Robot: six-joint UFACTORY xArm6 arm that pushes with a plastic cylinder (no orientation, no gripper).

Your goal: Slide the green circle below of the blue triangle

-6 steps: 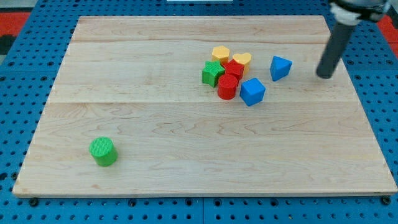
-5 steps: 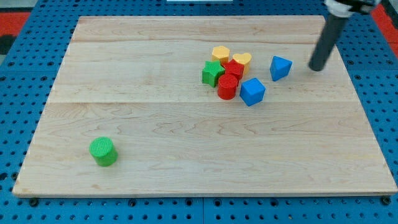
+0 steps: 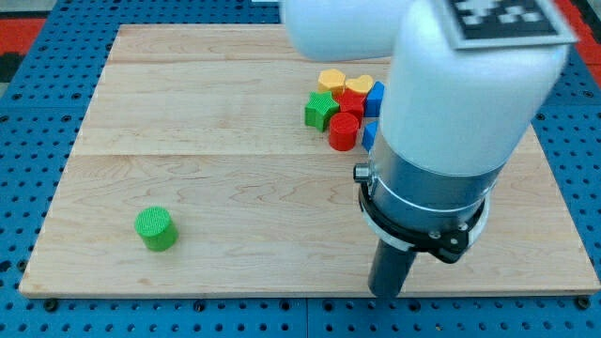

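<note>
**Rod down at the board's bottom edge, green cylinder far off**

Pale wooden board (image 3: 235, 207) on blue pegboard (image 3: 19, 188) fills the camera view. My tip (image 3: 386, 293), a bare rod holding nothing, sits near the bottom edge, well right of the green circle block (image 3: 155, 229). Up top, the white arm (image 3: 460, 103) hides most of the blue blocks (image 3: 375, 99); the triangle's shape cannot be told. Beside them cluster a green star block (image 3: 320, 111), red blocks (image 3: 345, 130), and yellow blocks (image 3: 344, 83).
</note>
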